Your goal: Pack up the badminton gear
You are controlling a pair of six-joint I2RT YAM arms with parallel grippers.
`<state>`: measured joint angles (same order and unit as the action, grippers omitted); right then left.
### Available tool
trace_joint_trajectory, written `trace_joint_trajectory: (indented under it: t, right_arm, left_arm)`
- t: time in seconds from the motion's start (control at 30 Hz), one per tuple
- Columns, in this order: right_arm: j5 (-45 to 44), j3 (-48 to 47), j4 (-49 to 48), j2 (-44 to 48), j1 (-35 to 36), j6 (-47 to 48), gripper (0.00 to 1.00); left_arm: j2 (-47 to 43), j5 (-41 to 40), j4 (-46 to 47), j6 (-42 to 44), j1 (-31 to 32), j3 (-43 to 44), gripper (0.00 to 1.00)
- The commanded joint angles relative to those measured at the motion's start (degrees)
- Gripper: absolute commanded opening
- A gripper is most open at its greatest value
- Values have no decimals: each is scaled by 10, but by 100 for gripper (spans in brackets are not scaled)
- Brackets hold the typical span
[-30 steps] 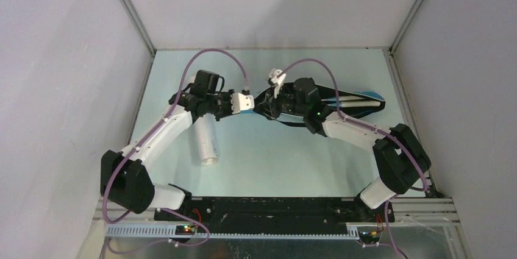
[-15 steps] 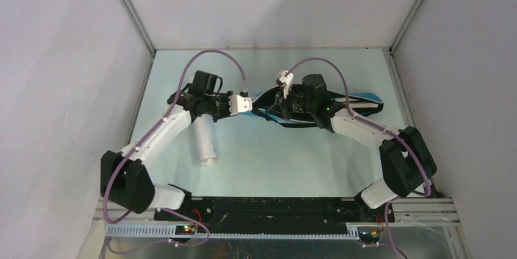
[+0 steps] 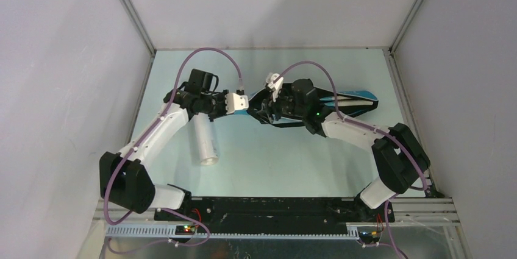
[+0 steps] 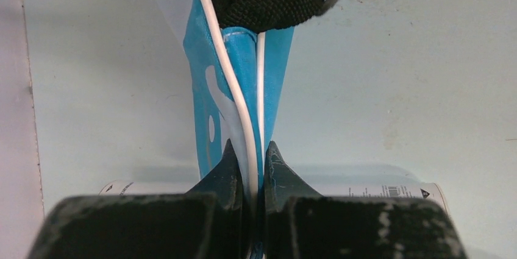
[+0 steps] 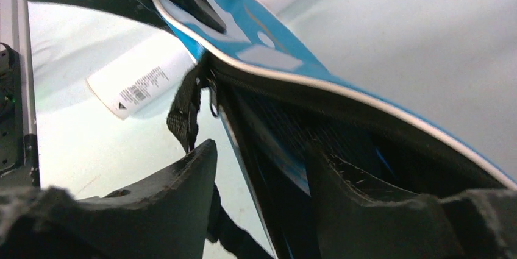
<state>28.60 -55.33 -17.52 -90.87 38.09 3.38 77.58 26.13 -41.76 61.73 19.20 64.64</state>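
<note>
Jaws: L gripper [image 4: 249, 152] clenched on tip of blue white-piped racket-shaped fabric bag [image 4: 201, 58]; R gripper [image 5: 259, 149] spread astride its black zip edge. Interior dark, contents indistinct. Bag lies centre-rear on pale-green table [image 3: 274, 161].

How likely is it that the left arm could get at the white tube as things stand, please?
Probably not at once: the left gripper is shut on the tip of the blue bag and must let go first. The white tube lies free beside that arm, so reach looks fine.
</note>
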Motion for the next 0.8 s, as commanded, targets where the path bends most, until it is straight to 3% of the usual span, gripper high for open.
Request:
trace_joint_trajectory:
  t: [0.0,0.33,0.53,0.77]
  right_arm:
    - [-44,-7,-112,-7,31,11,60]
    - [-127,-9,-224,-29,62,-46,72]
    - [-182,-56,-147,-61,75,-57,68]
    - [-319,-58,-132,-49,98,-63,33]
  left_arm:
    - [-9,24,-29,-18,-6,28,0]
    - [7,34,-39,-22,-6,41,0]
    - [5,38,-40,-21,-5,41,0]
    - [11,29,-46,-16,-5,41,0]
